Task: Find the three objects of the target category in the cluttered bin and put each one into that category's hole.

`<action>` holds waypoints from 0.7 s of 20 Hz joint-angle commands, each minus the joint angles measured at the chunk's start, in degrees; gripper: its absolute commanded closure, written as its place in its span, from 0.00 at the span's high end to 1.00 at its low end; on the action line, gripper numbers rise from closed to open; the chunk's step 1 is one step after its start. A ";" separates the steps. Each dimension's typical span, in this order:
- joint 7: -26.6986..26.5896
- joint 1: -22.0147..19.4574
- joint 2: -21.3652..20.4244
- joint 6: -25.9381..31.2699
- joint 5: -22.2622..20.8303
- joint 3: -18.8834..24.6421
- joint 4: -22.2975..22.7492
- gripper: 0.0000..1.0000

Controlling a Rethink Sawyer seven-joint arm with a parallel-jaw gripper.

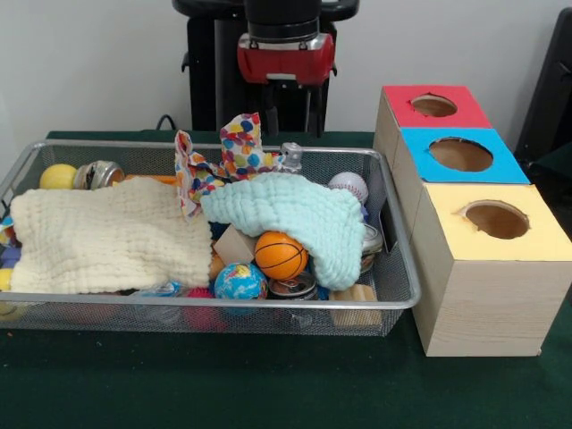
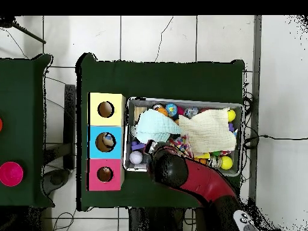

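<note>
Front view: the red and black gripper (image 1: 290,116) hangs above the far rim of the silver wire-mesh bin (image 1: 393,299); its two dark fingers (image 1: 271,119) stand apart, holding nothing. Inside the bin, a cream knitted cloth (image 1: 107,237) and a mint knitted cloth (image 1: 290,210) cover most of the clutter. An orange basketball-patterned ball (image 1: 281,255), a globe-patterned ball (image 1: 239,281), a white baseball (image 1: 349,185) and a yellow ball (image 1: 58,176) show. The target category cannot be told. Overhead view: something lies in the blue-topped box hole (image 2: 106,142); the red-topped box hole (image 2: 105,174) and the yellow-topped box hole (image 2: 106,109) look empty. Searching appears unfinished.
</note>
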 commanded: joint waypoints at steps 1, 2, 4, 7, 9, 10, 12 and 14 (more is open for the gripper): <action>1.19 -5.57 6.35 -1.07 -4.17 4.50 -2.95 1.00; 1.01 -6.24 7.13 -1.53 -4.55 4.85 -3.15 1.00; 0.62 -7.33 7.52 -1.35 -5.07 5.76 -3.39 1.00; -0.11 -8.76 6.38 1.17 -5.77 6.54 -3.55 1.00; -0.33 -9.82 4.90 1.85 -6.36 7.56 -2.53 1.00; -0.25 -10.09 4.35 1.61 -6.91 7.68 -1.91 1.00; 0.28 -10.08 3.81 0.65 -8.40 7.46 -0.19 1.00; 0.77 -9.30 4.99 -0.92 -10.26 6.72 0.58 1.00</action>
